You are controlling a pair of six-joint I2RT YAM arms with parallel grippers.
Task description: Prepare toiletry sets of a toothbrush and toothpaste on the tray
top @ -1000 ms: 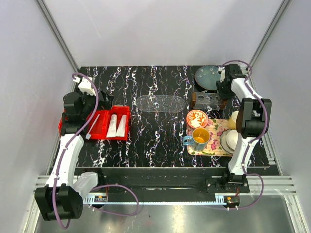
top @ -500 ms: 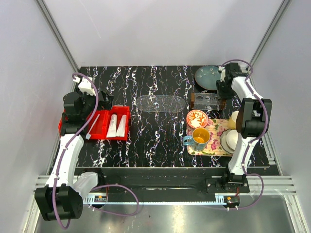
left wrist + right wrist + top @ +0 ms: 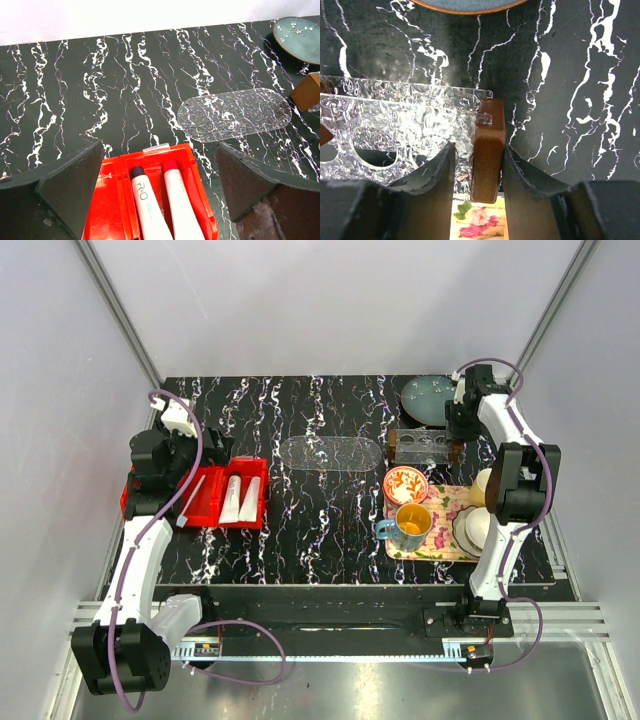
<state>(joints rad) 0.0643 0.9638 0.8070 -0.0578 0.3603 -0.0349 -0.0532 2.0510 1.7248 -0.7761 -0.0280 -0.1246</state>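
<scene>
Two tubes (image 3: 145, 205): lying in bin (image 3: 111, 200)
Left tool (image 3: 160, 146): hanging spread wide — above bin
Right tool (image 3: 478, 146): pinching brown end of rack (image 3: 395, 115)

Lettering on one tube only

In the left wrist view, the left toothpaste tube (image 3: 144, 210) in the red bin (image 3: 111, 200) carries dark print running along its white body just below its dark cap. It reads roughly "R&O", though the middle character is too small to be sure of.
</scene>
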